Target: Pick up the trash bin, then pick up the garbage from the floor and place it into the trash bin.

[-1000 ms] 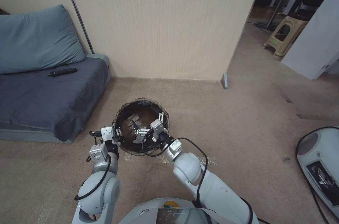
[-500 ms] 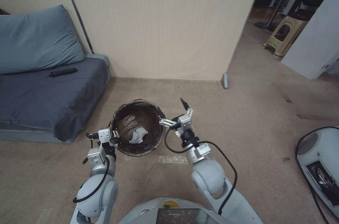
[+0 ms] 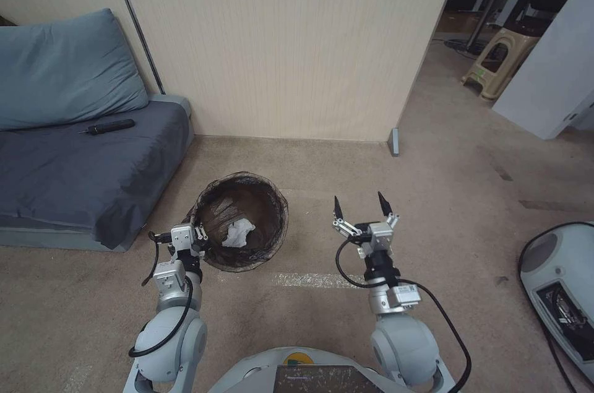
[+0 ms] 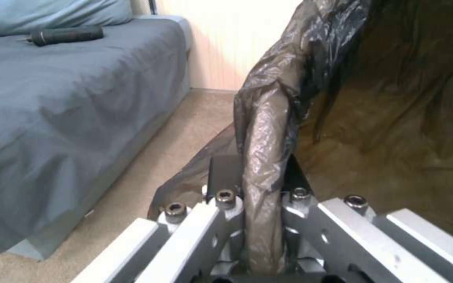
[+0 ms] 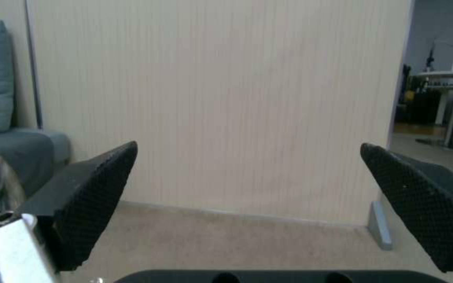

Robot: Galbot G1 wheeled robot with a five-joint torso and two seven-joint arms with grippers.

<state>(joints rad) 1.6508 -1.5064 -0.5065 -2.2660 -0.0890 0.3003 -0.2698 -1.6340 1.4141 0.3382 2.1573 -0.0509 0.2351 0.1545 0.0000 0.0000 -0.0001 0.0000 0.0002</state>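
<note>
Now, step in hand: I judge one piece is binned and I am between pickups; a crumpled white tissue (image 3: 238, 233) lies inside the small round white plastic trash bin lined with a dark brown-black bag (image 3: 210, 198).
Left gripper (image 3: 193, 243): my fingers (image 4: 224, 179) are clamped on the bag-covered rim (image 4: 266, 157), at the bin's near-left edge beside the grey-blue sofa (image 3: 80, 170).
Right gripper (image 3: 361, 207): fingers (image 5: 92, 188) spread wide and empty, above the beige-brown short-pile carpet floor (image 3: 433, 195), well apart from the bin on its right, facing the pale panelled wall (image 3: 278, 40).
Garbage left: I see no more litter on the carpet ahead.
Next move calls for: finding further litter, probably by turning or driving, while I keep the bin level.
</note>
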